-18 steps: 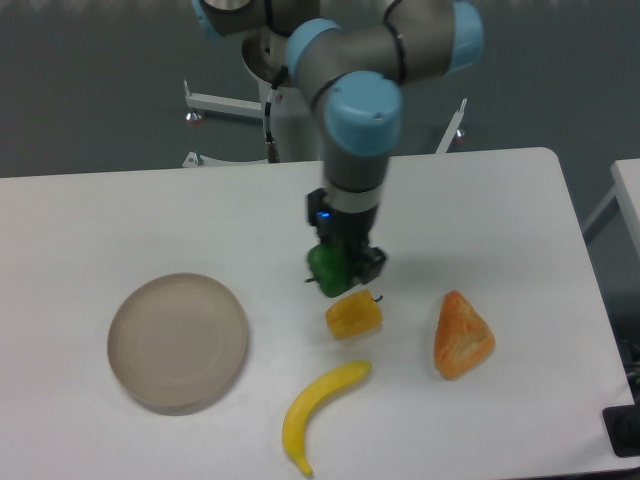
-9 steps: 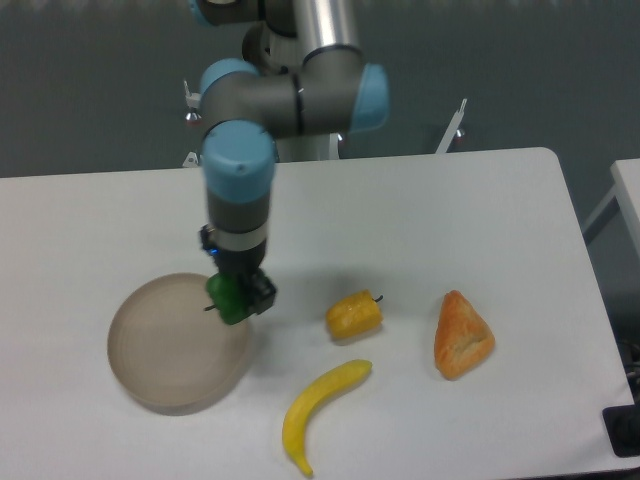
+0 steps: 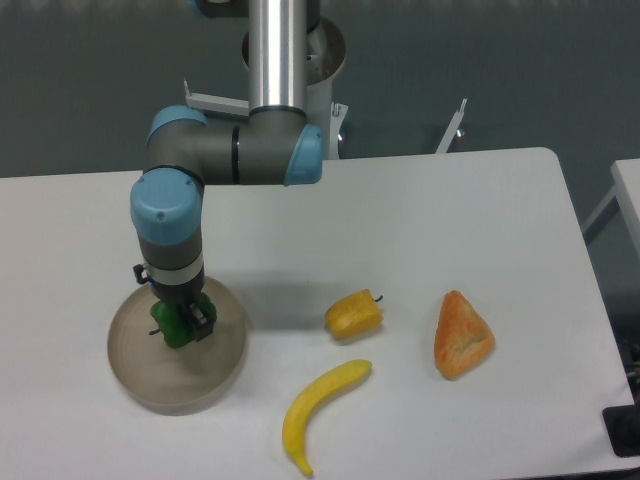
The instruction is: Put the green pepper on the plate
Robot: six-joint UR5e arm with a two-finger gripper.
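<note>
The round beige-grey plate point(image 3: 140, 375) lies at the front left of the white table. Directly over its middle hangs my gripper point(image 3: 181, 330), pointing straight down and shut on the green pepper point(image 3: 174, 327). The pepper is small, glossy and dark green, showing between the black fingers. It is over the plate's inner surface; whether it touches the plate I cannot tell.
A yellow pepper point(image 3: 353, 314) sits near the table's middle. A banana point(image 3: 318, 401) lies in front of it, near the front edge. An orange wedge-shaped pastry point(image 3: 461, 335) rests to the right. The arm's base stands behind the table.
The arm has carried the green pepper leftward, from beside the yellow pepper to the plate's right rim and now over the plate's middle. The other items have not moved.
</note>
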